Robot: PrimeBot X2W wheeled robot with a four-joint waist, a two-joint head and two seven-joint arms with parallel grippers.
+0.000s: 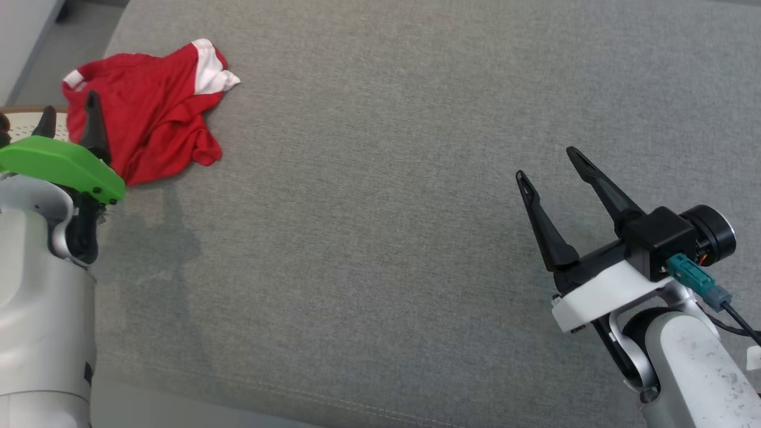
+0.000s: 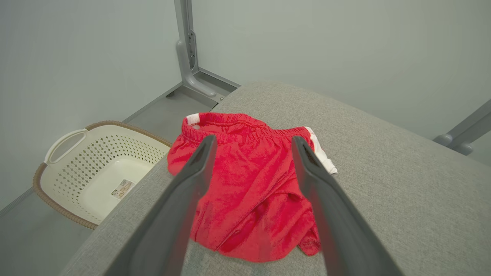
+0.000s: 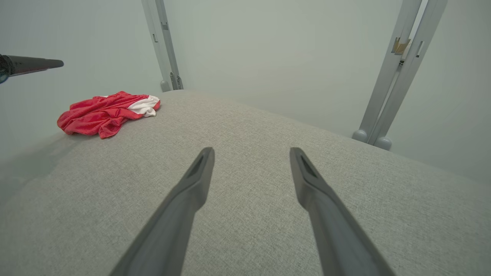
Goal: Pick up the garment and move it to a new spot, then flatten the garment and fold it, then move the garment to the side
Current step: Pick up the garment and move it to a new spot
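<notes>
Two grippers hang with fingers spread wide above a grey cushion, neither holding anything. A crumpled red garment with white trim lies in a heap at the cushion's far left corner, its elastic waistband turned toward the far edge. The left gripper is poised at the cushion's left edge, pointing straight at the garment. From its wrist camera the two dark fingers frame the red cloth, with their tips near the waistband. They do not touch the fabric. The right gripper stands over the cushion's right side, well apart from the garment, with bare grey fabric between its parted fingers. A cream laundry basket sits on the floor just beside the cushion's left edge.
</notes>
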